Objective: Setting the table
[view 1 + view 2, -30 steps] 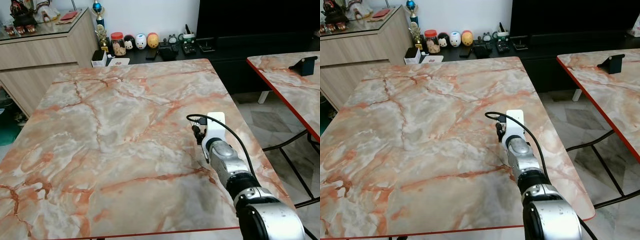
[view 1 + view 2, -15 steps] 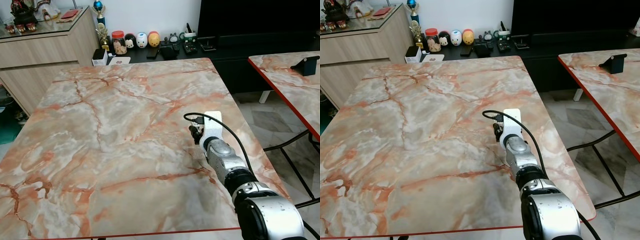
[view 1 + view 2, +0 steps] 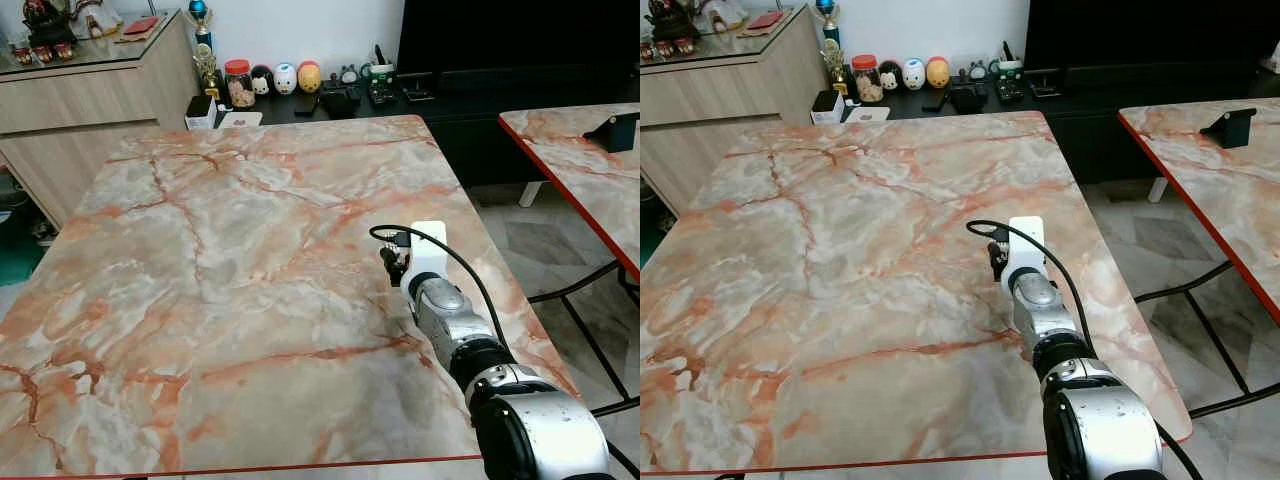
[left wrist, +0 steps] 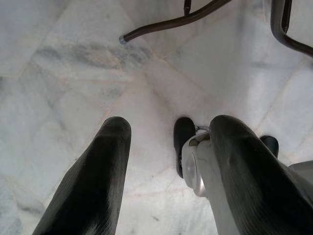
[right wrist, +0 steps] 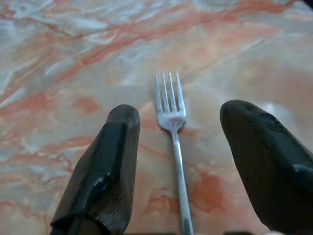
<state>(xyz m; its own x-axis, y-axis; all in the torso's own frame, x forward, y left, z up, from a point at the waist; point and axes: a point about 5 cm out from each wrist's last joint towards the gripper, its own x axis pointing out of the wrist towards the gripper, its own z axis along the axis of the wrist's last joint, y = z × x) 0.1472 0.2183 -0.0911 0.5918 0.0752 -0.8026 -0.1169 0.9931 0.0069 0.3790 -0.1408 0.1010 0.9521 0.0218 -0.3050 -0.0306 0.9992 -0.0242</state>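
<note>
A silver fork [image 5: 172,117] lies flat on the marble dining table [image 3: 230,250], tines pointing away from my wrist. My right gripper [image 5: 181,108] hovers low over it, open, one black finger on each side of the handle and neither touching it. From the head views my right arm [image 3: 450,320] reaches over the table's right half, near its right edge, and its white wrist mount [image 3: 430,248] hides most of the fork. My left gripper [image 4: 170,122] hangs idle beside me, open, above the tiled floor.
A second marble table [image 3: 570,160] stands to the right with a black stand [image 3: 612,130] on it. A narrow gap of floor separates the two tables. Behind are a wooden sideboard [image 3: 90,90] and a low black bench with jars and figurines [image 3: 285,80].
The head view has shifted very slightly. My right arm stays over the same spot on the table, and my left gripper has moved a little to the left.
</note>
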